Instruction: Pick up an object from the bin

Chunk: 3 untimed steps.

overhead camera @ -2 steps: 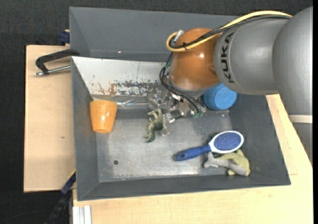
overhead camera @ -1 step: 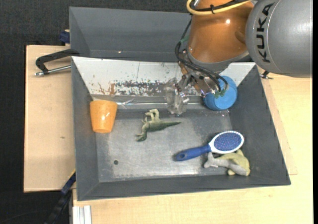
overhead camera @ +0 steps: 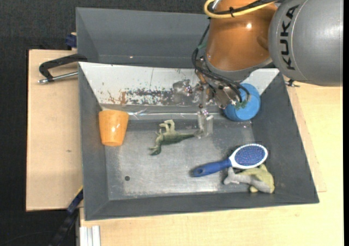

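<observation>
The thing nearest the hand is a small green toy lizard (overhead camera: 172, 137), lying flat near the middle of the bin (overhead camera: 143, 174) floor, its legs splayed and its tail running out to the right. It looks like a light, rubbery or plastic figure. It would probably bend a little under a squeeze and is unlikely to break, but it is thin and low, so a grip could easily slide off the tail or a leg. The thicker body, taken across its width, looks like the best place to hold it.

The hand (overhead camera: 204, 126) hangs low in the bin just beside the tail end, to the right of the body and slightly further back, not squarely over it. It has nothing visibly in its hold, and I cannot tell how far open it is.

An orange cup (overhead camera: 113, 126) lies on its side well apart by the left wall. A blue brush (overhead camera: 240, 160) lies towards the front right, touching a pale toy (overhead camera: 256, 178). A blue round thing (overhead camera: 246, 106) sits at the back right, partly behind the arm.
</observation>
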### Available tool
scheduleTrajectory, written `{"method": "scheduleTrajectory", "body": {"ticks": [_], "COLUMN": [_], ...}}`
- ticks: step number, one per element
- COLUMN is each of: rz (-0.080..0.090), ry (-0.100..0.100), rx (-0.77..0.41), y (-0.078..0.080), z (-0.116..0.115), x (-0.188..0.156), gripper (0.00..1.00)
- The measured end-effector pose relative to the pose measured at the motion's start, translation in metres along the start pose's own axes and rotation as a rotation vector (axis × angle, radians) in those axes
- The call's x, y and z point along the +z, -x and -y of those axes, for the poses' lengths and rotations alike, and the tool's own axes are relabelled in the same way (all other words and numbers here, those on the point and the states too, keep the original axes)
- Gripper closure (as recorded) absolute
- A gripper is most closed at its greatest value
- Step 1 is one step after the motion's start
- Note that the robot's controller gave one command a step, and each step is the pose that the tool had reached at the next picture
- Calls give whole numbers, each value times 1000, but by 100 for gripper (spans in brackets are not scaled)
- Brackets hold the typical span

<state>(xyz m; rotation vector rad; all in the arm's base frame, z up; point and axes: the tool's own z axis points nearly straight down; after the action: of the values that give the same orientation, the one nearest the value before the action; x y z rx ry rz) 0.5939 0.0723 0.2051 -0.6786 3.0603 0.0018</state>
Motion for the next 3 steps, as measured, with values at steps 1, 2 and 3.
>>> {"method": "scheduleTrajectory", "body": {"ticks": [1,2,3], "rz": [-12,-6,-7], "ry": [4,3,2], "rx": [2,-101,-128], "y": [2,7,-46], "z": [9,-11,-28], "x": [106,135,104], "gripper": [0,0,0]}}
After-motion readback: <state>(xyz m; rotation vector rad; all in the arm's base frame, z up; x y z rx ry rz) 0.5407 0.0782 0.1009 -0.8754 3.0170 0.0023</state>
